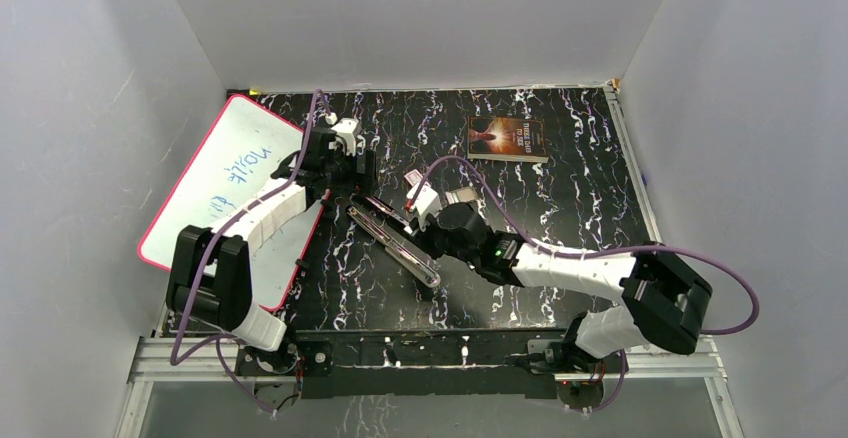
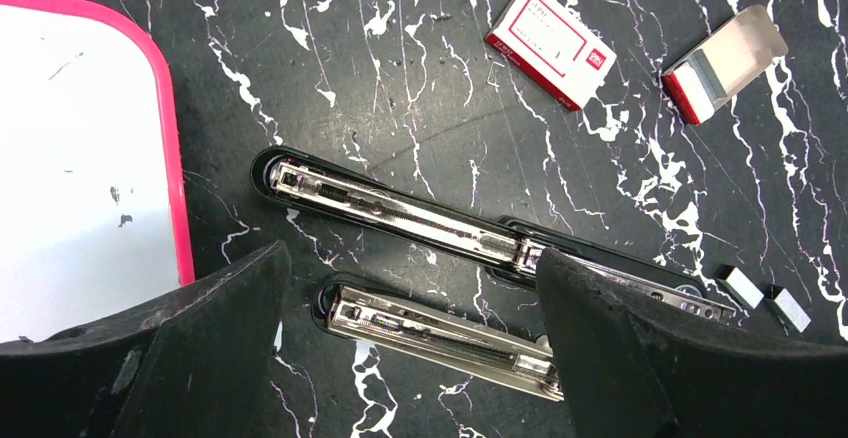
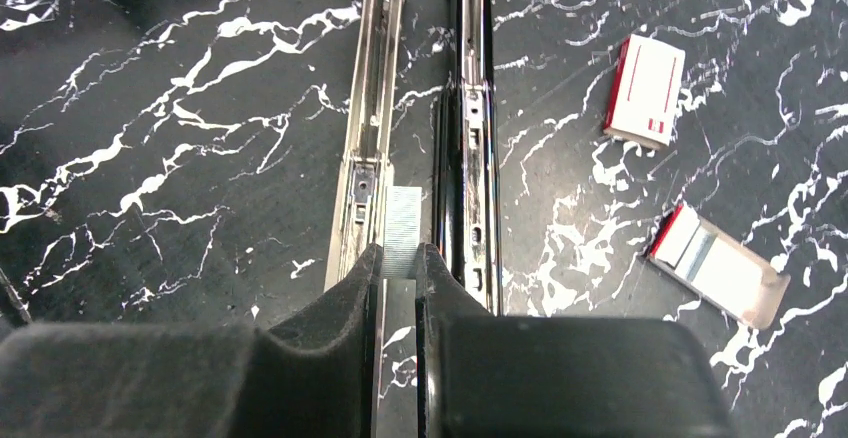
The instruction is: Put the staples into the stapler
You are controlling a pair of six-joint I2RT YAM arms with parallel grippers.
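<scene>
The black marbled desk (image 1: 560, 218) is smooth, and the stapler (image 1: 395, 243) lying open on it is held by nothing. If it is pushed from the side during loading, it may be slid away. A pink-rimmed whiteboard (image 1: 225, 173) is laid at the left side of the desk.

The left arm (image 1: 270, 213) is extended forward along the whiteboard edge with the wrist turned down. The left jaws are spread wide above the stapler and nothing is touched by them. The right arm (image 1: 570, 268) is extended from the right with the elbow bent, the wrist low and pointed along the stapler.

In the wrist views two long chrome channels are seen side by side, one bare (image 3: 375, 108) and one with a black backing (image 3: 470, 108). Whether they belong to one stapler or to two cannot be told. A closed staple box (image 3: 645, 88) and an open staple box (image 3: 715, 268) are lying near.

The staples (image 3: 403, 223), one short strip, are pinched between the narrow right jaws. They are held over the gap between the two channels, just beside the bare one and not yet inside it. If the strip is released here, it would probably be dropped into the gap. If it is set tilted on the channel wall, it could be jammed or broken. Two loose strips (image 2: 742, 286) are lying on the desk beyond the stapler.
</scene>
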